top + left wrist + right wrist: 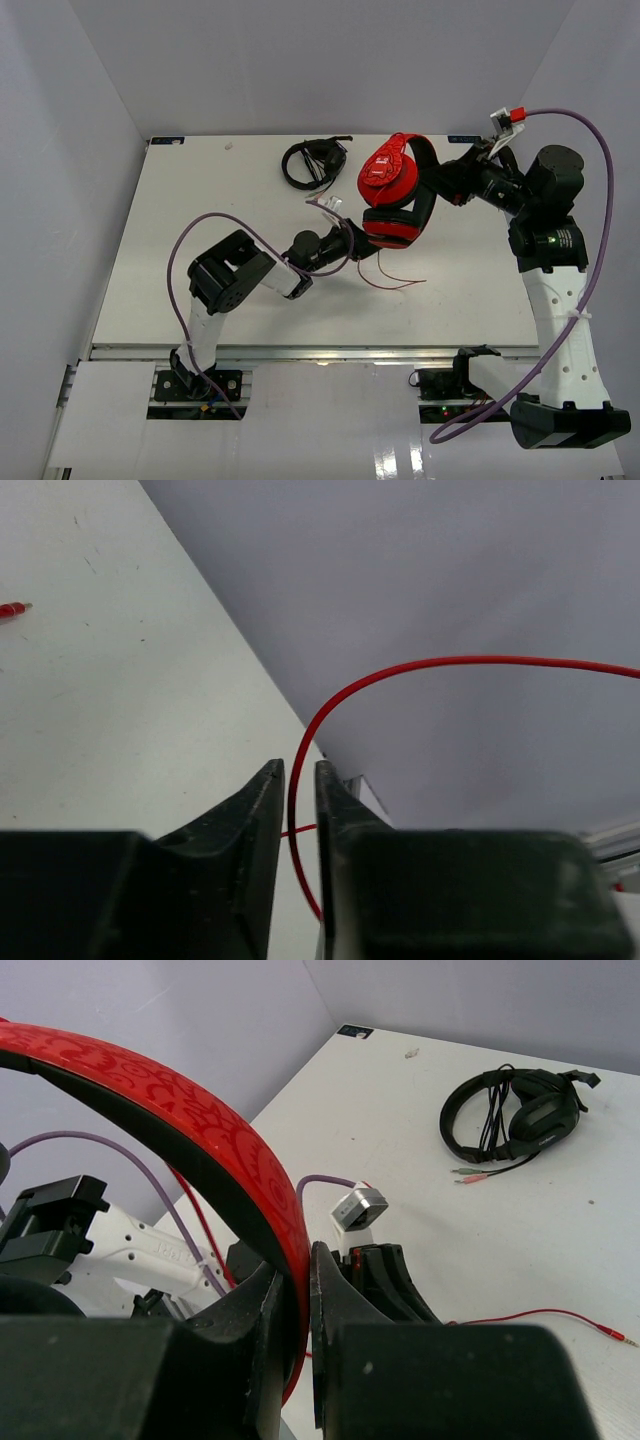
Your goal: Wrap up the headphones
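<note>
The red headphones (pixel 392 190) hang above the table, ear cups stacked one over the other. My right gripper (pixel 440 186) is shut on their headband (pixel 200 1120), and the red band passes between its fingers (pixel 300 1290). The thin red cable (pixel 392 282) trails from the cups down onto the table and ends in a plug (pixel 615 1336). My left gripper (pixel 357 244) sits just left of the lower cup. In the left wrist view its jaws (pixel 298 770) stand a narrow gap apart. The cable (pixel 420 665) runs through that gap and arcs off to the right.
All-black headphones (pixel 312 163) with their own cable lie at the back of the white table (pixel 200 200), also in the right wrist view (pixel 520 1115). Grey walls close in the left, back and right. The left arm (pixel 130 1245) is close under the held headband.
</note>
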